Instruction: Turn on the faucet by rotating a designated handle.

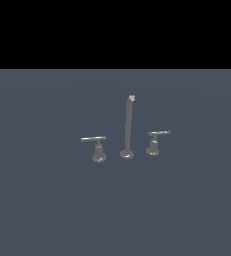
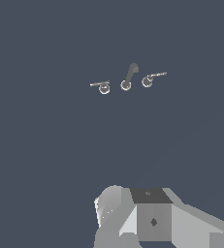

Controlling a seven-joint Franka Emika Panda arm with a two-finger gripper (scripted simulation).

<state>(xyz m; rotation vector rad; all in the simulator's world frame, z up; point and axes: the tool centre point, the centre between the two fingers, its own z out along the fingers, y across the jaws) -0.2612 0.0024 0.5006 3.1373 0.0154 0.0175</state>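
Observation:
The faucet (image 1: 127, 135) is a small grey metal set on the dark floor, with a tall thin spout (image 1: 128, 125) in the middle. The handle (image 1: 97, 144), with a long level bar on a slim stem, stands at the exterior view's left of the spout. In the wrist view the handle (image 2: 103, 86) and the spout (image 2: 128, 77) look small and far off. Only the gripper's grey housing (image 2: 152, 218) shows in the wrist view, well away from the faucet. Its fingers cannot be made out. The arm does not appear in the exterior view.
A second lever handle (image 1: 155, 141) with a shorter, slightly tilted bar on a similar base stands at the exterior view's right of the spout, also seen as the other handle (image 2: 151, 79) in the wrist view. The flat grey-blue floor (image 1: 47, 200) spreads all around.

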